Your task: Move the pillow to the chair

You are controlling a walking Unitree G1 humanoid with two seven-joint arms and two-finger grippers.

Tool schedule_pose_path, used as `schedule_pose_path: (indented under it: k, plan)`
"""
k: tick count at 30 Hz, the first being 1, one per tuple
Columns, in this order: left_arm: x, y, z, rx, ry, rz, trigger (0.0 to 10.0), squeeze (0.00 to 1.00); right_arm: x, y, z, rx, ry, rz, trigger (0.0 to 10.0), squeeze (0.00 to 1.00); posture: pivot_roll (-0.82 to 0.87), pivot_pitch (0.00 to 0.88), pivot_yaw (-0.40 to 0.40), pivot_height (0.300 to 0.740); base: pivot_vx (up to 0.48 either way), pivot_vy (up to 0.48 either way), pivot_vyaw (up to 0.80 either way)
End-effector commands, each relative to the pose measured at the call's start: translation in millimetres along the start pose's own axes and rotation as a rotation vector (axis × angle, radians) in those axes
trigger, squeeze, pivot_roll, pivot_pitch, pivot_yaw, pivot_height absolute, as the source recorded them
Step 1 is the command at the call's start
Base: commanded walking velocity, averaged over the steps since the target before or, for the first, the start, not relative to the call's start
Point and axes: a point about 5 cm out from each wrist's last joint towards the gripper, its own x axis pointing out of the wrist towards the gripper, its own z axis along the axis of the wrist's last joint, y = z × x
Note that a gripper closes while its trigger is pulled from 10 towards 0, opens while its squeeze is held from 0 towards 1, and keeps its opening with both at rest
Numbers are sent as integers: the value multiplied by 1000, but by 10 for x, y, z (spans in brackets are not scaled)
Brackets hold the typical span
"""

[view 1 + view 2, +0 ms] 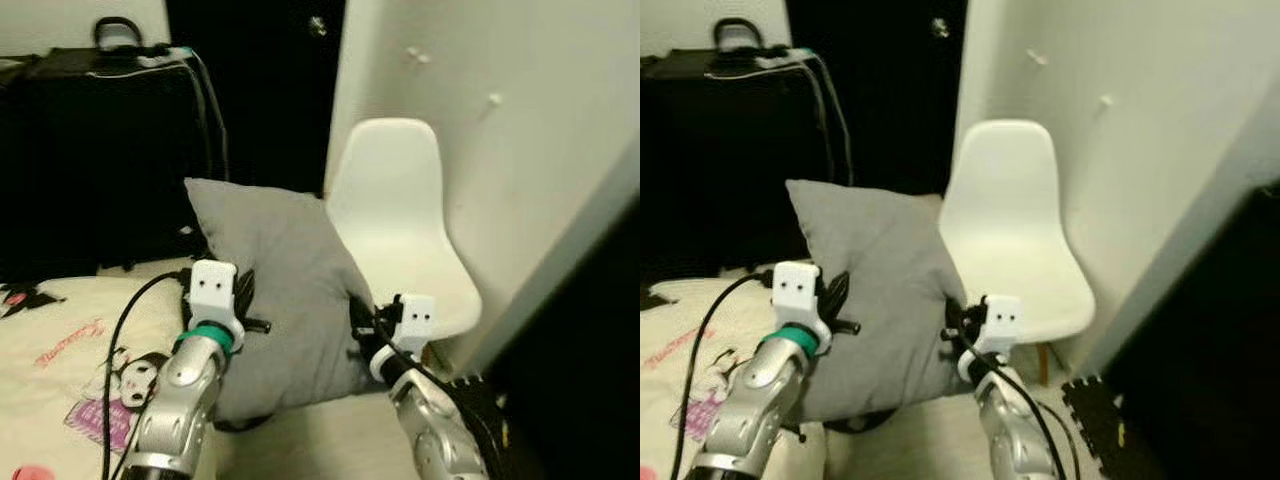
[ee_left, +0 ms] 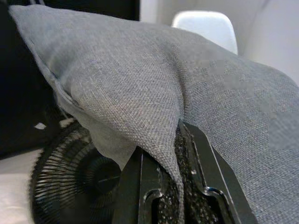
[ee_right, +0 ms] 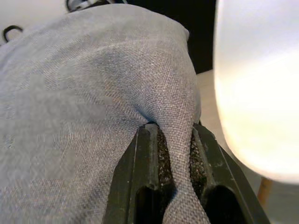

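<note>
1. Grey pillow held upright between both arms, off the bed, its far edge overlapping the near side of the white chair. Chair seat bare, just beyond and to the robot's right of the pillow.
2. Left gripper: jaws narrow, pinching a fold of grey fabric at the pillow's left edge. The cloth bunches into a ridge between the black fingers.
3. Right gripper: same story, jaws nearly together on a pinched fold at the pillow's right edge, chair shell right beside it.
4. Handling, by judgement: woven cover, soft fill, light. It sags and creases where gripped, so it will droop rather than hold shape. Not fragile, not slippery; the weave gives the pads good bite.
5. Hold looks sensible: opposite side edges, roughly level, which keeps the pillow from swinging. Pinches catch cover more than fill, so the cloth could slide loose if jerked.
6. Around: printed bedsheet below left, black fan under the pillow's left side, black case behind, white wall behind the chair.
7. Next move likely calls for carrying forward and right, over the seat, before opening.
</note>
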Motion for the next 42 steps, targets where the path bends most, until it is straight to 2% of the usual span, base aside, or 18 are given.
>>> schedule_pose_path:
  k: [1,20,31,42]
  plan:
    - [3,-84,87,-2,-50,-35,10000,0,-13,1,51,-10,-24,0,10000,0,-39,8,44,740,0,0,-800]
    - [-42,-141,70,-25,-54,-53,10000,0,-56,-33,28,-25,-8,-1,10000,0,-39,7,38,740,0,0,-788]
    - [-25,-153,65,-13,-51,-53,10000,0,-72,-33,-2,-42,18,5,10000,0,-50,0,37,740,0,0,0]
    - [-19,-187,60,-13,-51,-58,10000,0,-69,-36,-1,-47,24,8,10000,0,-58,0,28,740,0,-430,0]
